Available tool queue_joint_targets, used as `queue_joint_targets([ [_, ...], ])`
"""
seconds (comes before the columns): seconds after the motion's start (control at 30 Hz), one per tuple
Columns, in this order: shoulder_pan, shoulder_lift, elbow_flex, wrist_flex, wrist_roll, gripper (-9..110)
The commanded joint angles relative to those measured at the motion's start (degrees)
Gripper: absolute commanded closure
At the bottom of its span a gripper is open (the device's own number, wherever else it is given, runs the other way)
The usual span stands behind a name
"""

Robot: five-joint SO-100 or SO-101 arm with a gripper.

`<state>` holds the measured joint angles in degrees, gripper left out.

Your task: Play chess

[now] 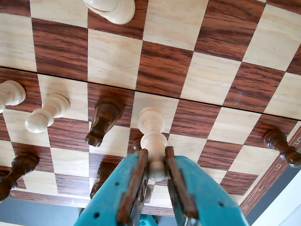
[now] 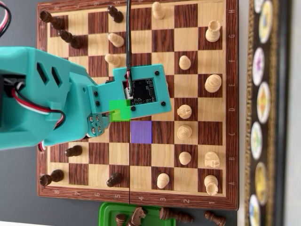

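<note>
In the wrist view my teal gripper (image 1: 155,159) is shut on the round head of a light pawn (image 1: 152,126), with a brown pad on each side. The pawn's base points at a light square of the chessboard (image 1: 211,75); I cannot tell whether it touches. A dark piece (image 1: 104,117) stands close to its left. In the overhead view the arm (image 2: 51,103) reaches from the left over the chessboard (image 2: 197,89), and the wrist camera board (image 2: 141,89) hides the jaws and the pawn. A green patch (image 2: 120,109) and a purple patch (image 2: 141,132) mark two squares.
Light pieces (image 2: 184,134) stand to the right of the arm and dark pieces (image 2: 70,37) along the left files. Two light pawns (image 1: 47,113) stand left of the held one. A green tray (image 2: 108,212) with dark pieces lies below the board.
</note>
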<state>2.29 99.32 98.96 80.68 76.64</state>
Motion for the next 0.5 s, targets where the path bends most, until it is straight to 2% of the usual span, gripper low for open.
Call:
queue_joint_targets([
  [0.0,-0.4,0.0,-0.4,-0.9,0.4,98],
  [0.47,-0.4,-0.3,2.0,-0.9,0.1,98],
])
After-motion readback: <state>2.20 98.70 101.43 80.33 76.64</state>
